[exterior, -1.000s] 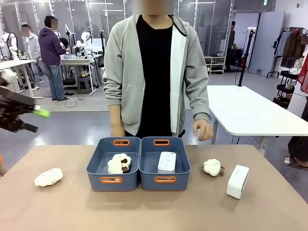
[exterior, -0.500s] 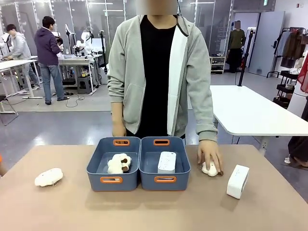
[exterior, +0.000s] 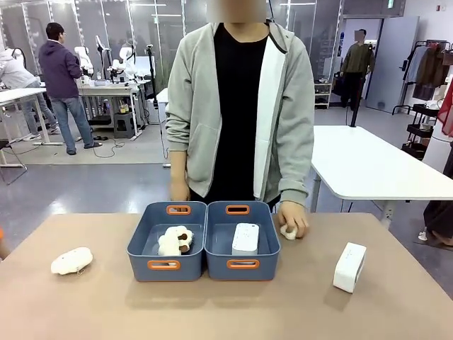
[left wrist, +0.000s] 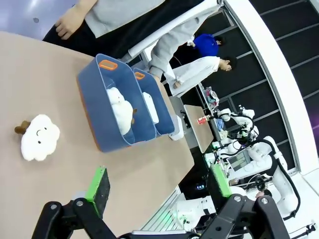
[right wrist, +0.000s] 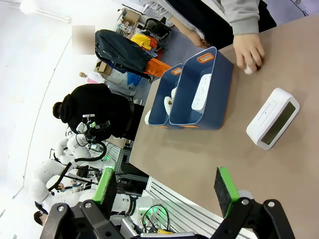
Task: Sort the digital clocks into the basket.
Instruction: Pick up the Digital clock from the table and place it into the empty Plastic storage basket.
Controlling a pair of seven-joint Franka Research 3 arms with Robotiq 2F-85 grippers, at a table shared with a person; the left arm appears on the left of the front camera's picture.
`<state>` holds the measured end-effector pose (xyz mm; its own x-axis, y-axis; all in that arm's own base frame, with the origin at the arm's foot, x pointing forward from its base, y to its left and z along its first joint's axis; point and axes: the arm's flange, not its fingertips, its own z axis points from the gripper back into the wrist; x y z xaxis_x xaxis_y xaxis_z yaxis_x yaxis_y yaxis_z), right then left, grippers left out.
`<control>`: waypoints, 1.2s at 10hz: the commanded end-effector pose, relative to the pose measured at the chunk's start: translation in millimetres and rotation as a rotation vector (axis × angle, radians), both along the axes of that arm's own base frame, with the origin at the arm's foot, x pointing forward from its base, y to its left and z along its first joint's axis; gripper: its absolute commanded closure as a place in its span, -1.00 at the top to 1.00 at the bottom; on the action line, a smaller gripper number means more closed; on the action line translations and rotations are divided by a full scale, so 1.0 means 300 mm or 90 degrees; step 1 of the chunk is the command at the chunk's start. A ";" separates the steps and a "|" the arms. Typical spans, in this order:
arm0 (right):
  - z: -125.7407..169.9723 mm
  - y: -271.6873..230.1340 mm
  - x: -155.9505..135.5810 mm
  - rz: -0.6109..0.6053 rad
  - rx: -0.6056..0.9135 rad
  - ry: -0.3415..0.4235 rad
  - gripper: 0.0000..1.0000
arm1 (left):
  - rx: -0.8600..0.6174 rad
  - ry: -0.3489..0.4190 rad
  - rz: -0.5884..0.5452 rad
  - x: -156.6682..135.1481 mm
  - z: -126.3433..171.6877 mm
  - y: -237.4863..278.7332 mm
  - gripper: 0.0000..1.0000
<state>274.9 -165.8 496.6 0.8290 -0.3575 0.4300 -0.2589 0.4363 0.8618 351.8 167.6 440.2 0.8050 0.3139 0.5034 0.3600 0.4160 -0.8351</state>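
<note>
Tan table point(exterior: 226, 312) | mid: blue bin point(exterior: 141, 268) beside basket point(exterior: 265, 268) | left: sheep plush point(exterior: 71, 261) | right: digital clock point(exterior: 350, 267), upright | by basket: person's hand point(exterior: 291, 218) over small plush point(exterior: 288, 231)

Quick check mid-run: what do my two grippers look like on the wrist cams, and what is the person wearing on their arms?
The left gripper and right gripper look alike: black jointed linkage fingers with round pivots, each tipped with bright green pads. The person wears long grey hoodie sleeves reaching the wrists.
</note>
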 end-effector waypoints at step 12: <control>0.131 0.204 0.102 -0.056 -0.280 0.168 1.00 | -0.026 -0.006 0.004 -0.015 -0.015 0.012 1.00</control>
<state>299.0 -132.4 523.2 0.8535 -0.2860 0.4356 -0.1405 0.6786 0.7210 345.8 171.6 436.1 0.8086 0.3259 0.4899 0.3491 0.4044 -0.8453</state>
